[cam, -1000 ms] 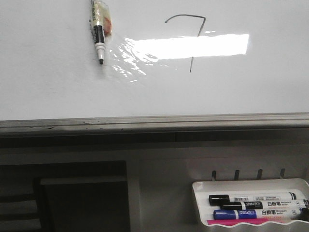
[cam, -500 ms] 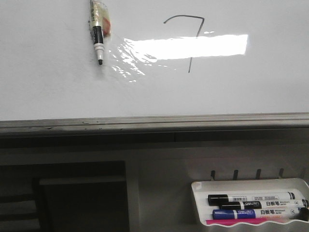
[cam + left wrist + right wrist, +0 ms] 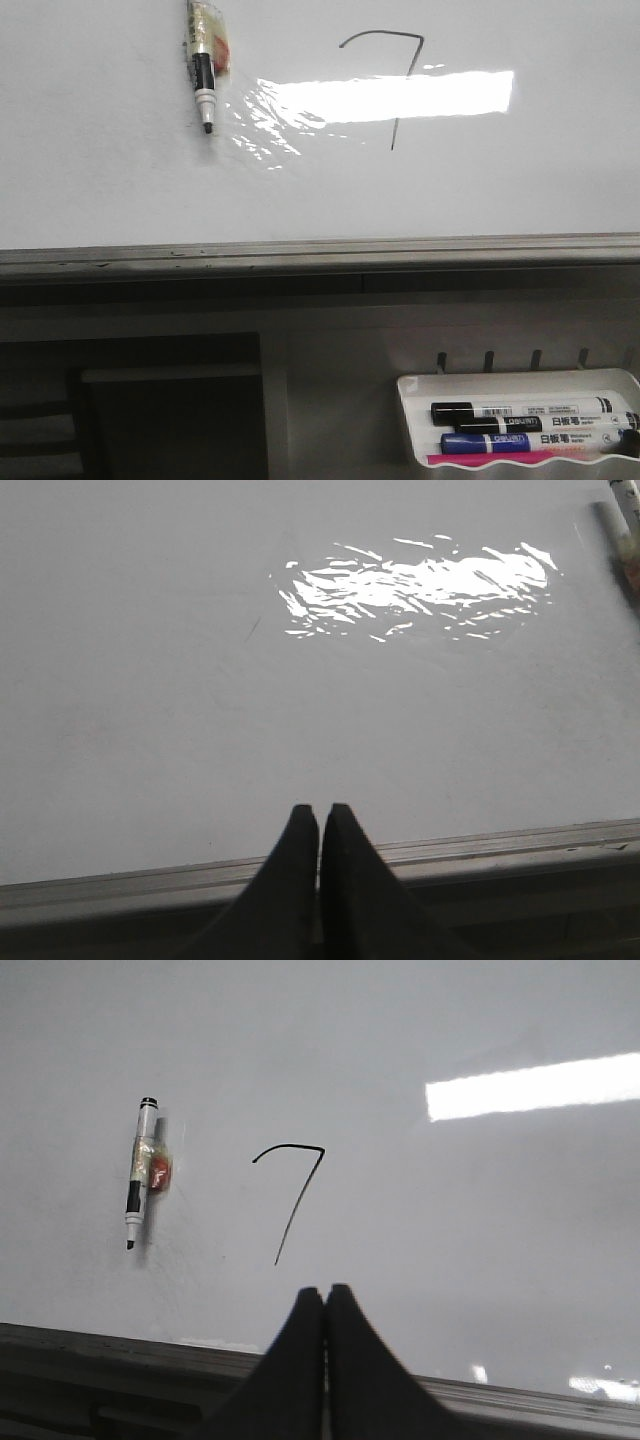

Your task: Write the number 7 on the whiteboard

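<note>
Since the number 7 point(image 3: 388, 88) stands complete on the whiteboard point(image 3: 100, 190), the writing looks finished. Both the left pincer point(image 3: 319, 825) and the right pincer point(image 3: 324, 1305) are closed and empty, and the marker point(image 3: 204, 75) clings to the board.

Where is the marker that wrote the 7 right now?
In the front view the marker sits on the whiteboard at upper left, tip down, left of the number 7; neither end effector holds it.

Marker point(image 3: 206, 62) left of number 7 point(image 3: 392, 90)

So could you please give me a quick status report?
Both claws, left and right, shut, empty. Number 7 drawn on whiteboard. Marker stuck beside it. Nothing obstructing.
</note>
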`<move>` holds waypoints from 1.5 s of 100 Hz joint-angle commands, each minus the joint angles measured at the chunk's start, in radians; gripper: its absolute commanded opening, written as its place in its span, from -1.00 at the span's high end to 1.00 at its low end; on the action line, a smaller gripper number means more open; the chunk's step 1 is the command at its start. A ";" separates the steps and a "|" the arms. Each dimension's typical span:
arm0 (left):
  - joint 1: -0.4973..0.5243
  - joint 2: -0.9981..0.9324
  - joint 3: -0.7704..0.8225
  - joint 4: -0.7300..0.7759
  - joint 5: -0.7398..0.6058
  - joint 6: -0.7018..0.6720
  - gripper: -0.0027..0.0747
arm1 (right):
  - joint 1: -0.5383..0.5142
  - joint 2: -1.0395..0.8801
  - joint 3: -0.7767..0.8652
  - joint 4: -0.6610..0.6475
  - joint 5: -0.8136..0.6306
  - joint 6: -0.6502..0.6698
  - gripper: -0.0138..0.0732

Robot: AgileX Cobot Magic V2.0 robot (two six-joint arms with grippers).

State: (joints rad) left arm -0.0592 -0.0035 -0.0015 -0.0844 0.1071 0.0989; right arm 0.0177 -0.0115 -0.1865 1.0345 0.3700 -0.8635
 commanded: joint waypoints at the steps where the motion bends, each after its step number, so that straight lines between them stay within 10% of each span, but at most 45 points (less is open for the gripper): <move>1: -0.008 -0.032 0.038 -0.012 -0.065 -0.009 0.98 | -0.007 -0.005 -0.023 0.026 -0.046 -0.010 0.83; 78: -0.008 -0.032 0.038 -0.012 -0.065 -0.009 0.98 | -0.007 -0.005 -0.023 0.006 -0.068 -0.010 0.83; 89: -0.008 -0.032 0.038 -0.012 -0.065 -0.009 0.98 | -0.007 -0.005 -0.023 -0.188 -0.130 0.074 0.83; 107: -0.008 -0.032 0.038 -0.012 -0.065 -0.009 0.98 | -0.008 -0.005 0.027 -0.945 -0.270 0.706 0.83; 150: -0.008 -0.032 0.038 -0.012 -0.065 -0.009 0.98 | -0.008 -0.017 0.228 -1.061 -0.351 0.738 0.83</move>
State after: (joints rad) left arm -0.0592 -0.0035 -0.0015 -0.0882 0.1135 0.0989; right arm 0.0177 -0.0115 0.0103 0.0000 0.0899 -0.1303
